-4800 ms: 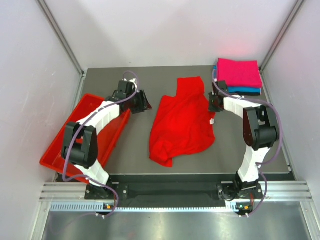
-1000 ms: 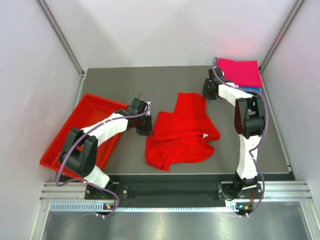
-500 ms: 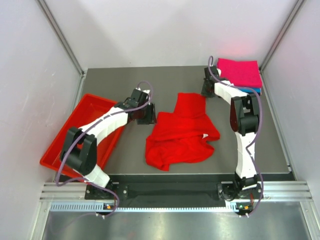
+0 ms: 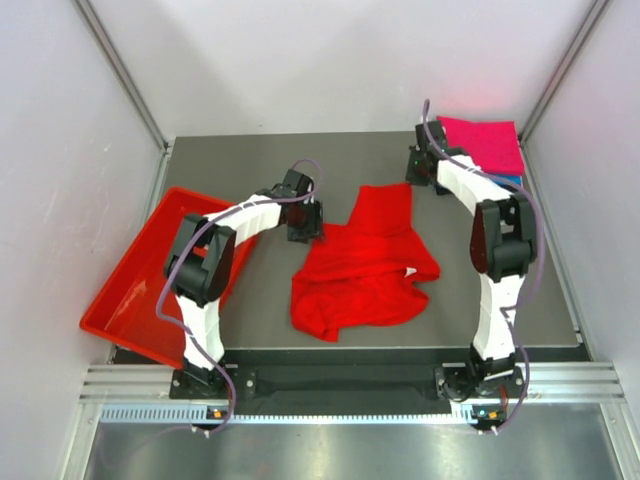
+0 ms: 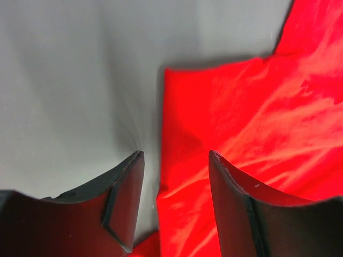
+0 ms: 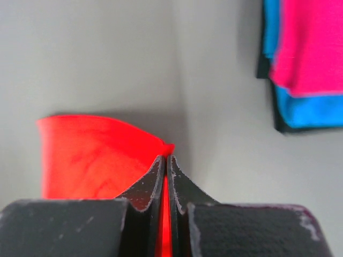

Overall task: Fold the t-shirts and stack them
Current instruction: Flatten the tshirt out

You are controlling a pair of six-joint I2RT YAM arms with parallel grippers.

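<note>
A bright red t-shirt (image 4: pixel 365 262) lies crumpled in the middle of the table, partly folded over itself. My left gripper (image 4: pixel 308 228) hangs open at the shirt's left edge. In the left wrist view its fingers (image 5: pixel 174 155) straddle that edge of the red cloth (image 5: pixel 246 123) without pinching it. My right gripper (image 4: pixel 413 178) is at the shirt's far right corner. The right wrist view shows this gripper (image 6: pixel 166 158) shut on the red cloth (image 6: pixel 91 155), a thin strip of it showing between the jaws. A folded stack sits at the far right: magenta t-shirt (image 4: pixel 482 143) on top, teal (image 6: pixel 308 110) under it, black (image 6: pixel 275 115) lowest.
A rigid red plastic tray (image 4: pixel 125 295) sits tilted at the table's left edge, beside the left arm. White walls close in the table on three sides. The folded stack lies just right of my right wrist.
My left gripper has come down to the shirt's left edge. My right gripper has closed on the shirt's far corner. The shirt's shape has barely changed.
</note>
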